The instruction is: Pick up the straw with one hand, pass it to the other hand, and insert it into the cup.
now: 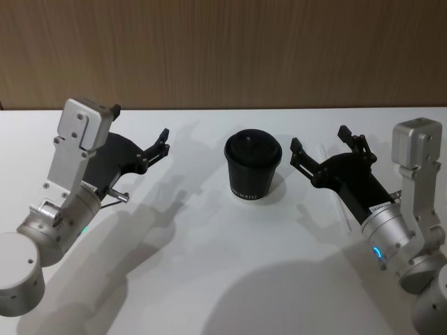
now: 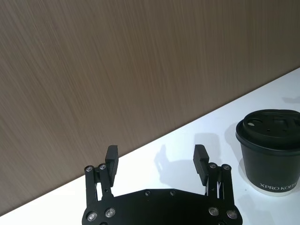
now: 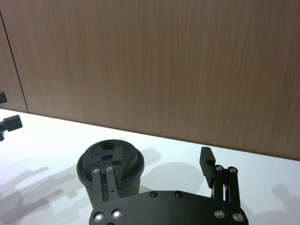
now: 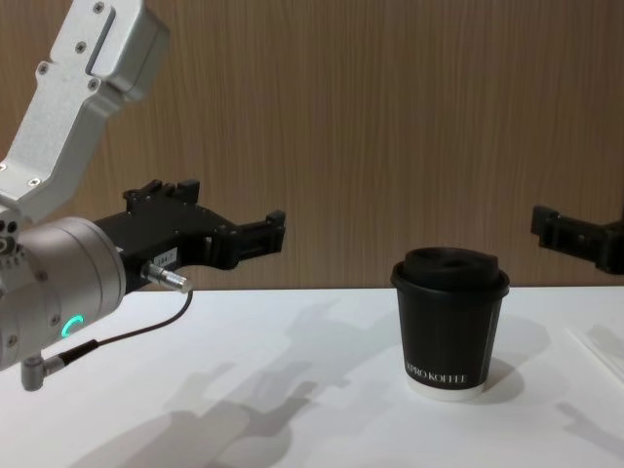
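The black lidded cup (image 1: 251, 167) stands upright mid-table, also seen in the chest view (image 4: 450, 322) and both wrist views (image 2: 272, 150) (image 3: 101, 154). My left gripper (image 1: 165, 143) hovers open and empty to the cup's left (image 2: 156, 159) (image 4: 275, 229). To the right of the cup my right gripper (image 1: 318, 139) hangs open above the table with nothing between its fingers (image 3: 161, 161); its tip shows in the chest view (image 4: 556, 226). A faint pale streak (image 4: 597, 346) lies on the table right of the cup; I cannot tell whether it is the straw.
The white table (image 1: 209, 279) runs back to a brown wood-panelled wall (image 1: 223, 49). A dark cable with a metal plug (image 4: 161, 278) hangs off the left wrist. Open tabletop lies in front of the cup.
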Robot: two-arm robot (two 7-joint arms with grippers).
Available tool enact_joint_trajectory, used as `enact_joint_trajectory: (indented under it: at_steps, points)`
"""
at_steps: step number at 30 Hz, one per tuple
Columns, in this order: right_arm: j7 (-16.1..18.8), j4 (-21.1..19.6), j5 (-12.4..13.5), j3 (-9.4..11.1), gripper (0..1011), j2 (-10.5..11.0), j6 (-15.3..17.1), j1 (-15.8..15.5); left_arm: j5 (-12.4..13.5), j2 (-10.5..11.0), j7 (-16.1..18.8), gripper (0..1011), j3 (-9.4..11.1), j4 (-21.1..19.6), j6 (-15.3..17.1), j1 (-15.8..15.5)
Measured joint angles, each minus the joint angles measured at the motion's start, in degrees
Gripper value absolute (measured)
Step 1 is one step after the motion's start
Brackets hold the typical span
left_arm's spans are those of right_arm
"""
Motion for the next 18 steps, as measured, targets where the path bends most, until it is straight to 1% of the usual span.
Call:
enact_joint_trajectory:
  at_steps: [18]
  points:
    - [0.0, 0.0, 0.0, 0.0, 1001, 0.0, 0.0, 0.0, 0.0, 0.0, 0.0, 1003, 0.0, 0.0, 0.0, 0.0]
